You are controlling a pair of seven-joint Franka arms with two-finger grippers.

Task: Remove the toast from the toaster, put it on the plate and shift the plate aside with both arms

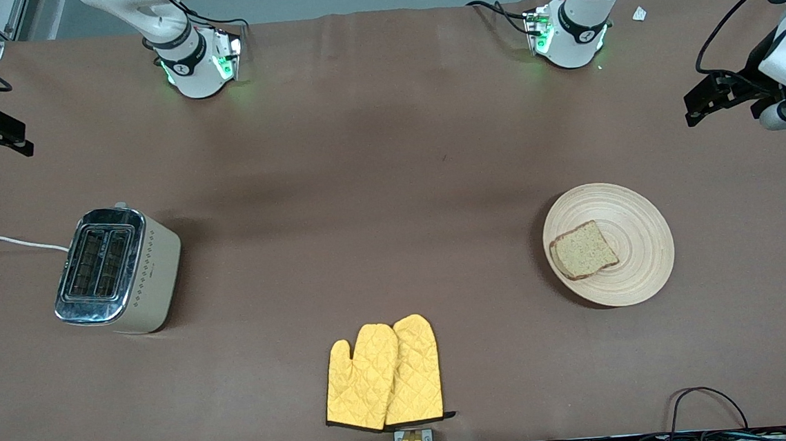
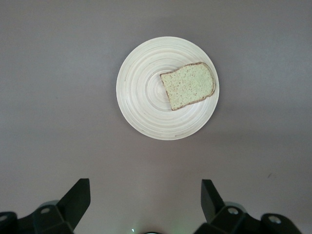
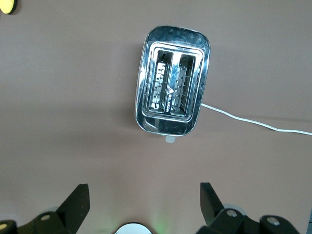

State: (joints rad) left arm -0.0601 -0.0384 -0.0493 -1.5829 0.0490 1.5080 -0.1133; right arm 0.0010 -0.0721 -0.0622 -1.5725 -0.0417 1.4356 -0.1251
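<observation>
Judging by how things lie, the toast (image 1: 584,250) is already out of the toaster (image 1: 117,270) and flat on the plate (image 1: 636,279), close to the plate's rim toward the right arm's end of the desk (image 1: 374,152), so what may remain is shifting the plate aside. The plate sits toward the left arm's end, well apart from the toaster, whose two slots show bare wire racks in the right wrist view, and the yellow oven mitts (image 1: 384,375) lie nearer to the front camera than the plate. The left gripper (image 2: 146,197) hangs high above the desk beside the plate, fingers (image 2: 78,195) spread wide and holding nothing; the right gripper (image 3: 145,199) hangs the same way near the toaster, fingers (image 3: 78,197) released and empty. To move the plate well, each arm would likely need to come down at opposite edges of the rim, keeping it level so the slice does not slide off its off-centre perch. Whether the plate already rests at its final spot is hard to say from these views.
</observation>
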